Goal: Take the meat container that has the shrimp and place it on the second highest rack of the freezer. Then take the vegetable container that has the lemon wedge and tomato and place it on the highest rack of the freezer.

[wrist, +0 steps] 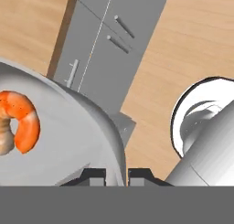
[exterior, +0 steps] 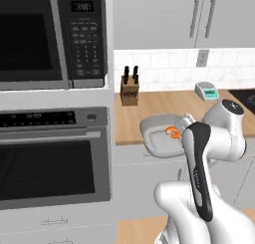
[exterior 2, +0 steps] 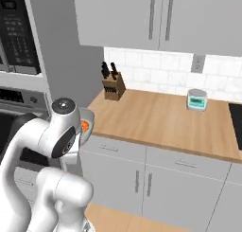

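The robot's two-finger gripper (wrist: pixel 116 175) stands nearest, its dark fingers pinched narrowly on the rim of the meat container (wrist: pixel 68 127), a shallow grey rounded tray bearing one curled orange shrimp (wrist: pixel 20 120). The tray hangs in the air just off the front edge of the wooden counter (exterior: pixel 164 106), beside the black-fronted oven (exterior: pixel 52 153). Judged risk: a one-sided rim grip may let the tray tilt and the shrimp slide off. No legible writing; the small scale's (exterior 2: pixel 196 99) display is unreadable.
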